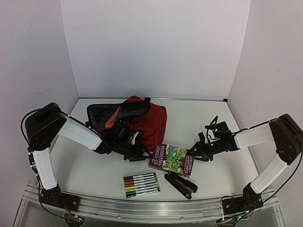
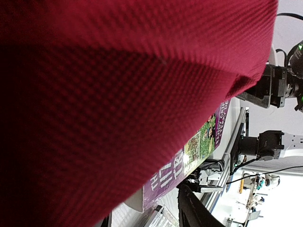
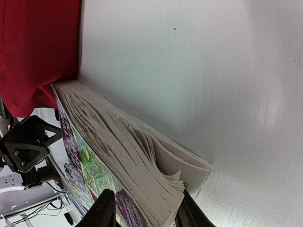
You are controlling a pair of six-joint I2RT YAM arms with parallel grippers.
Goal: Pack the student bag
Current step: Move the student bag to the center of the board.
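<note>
The student bag, dark red with its black-lined top gaping, lies left of the table's middle. My left gripper is at its near edge. Red fabric fills the left wrist view and the book's corner lies between the jaws, with a gap to the one finger that shows. A purple and green book lies flat just right of the bag. My right gripper is closing on its right corner, one finger on the cover and the other tucked among the bent pages.
A clear pack of coloured markers and a black stapler lie near the front edge. White walls close in the table on three sides. The aluminium rail with the arm bases runs along the near edge.
</note>
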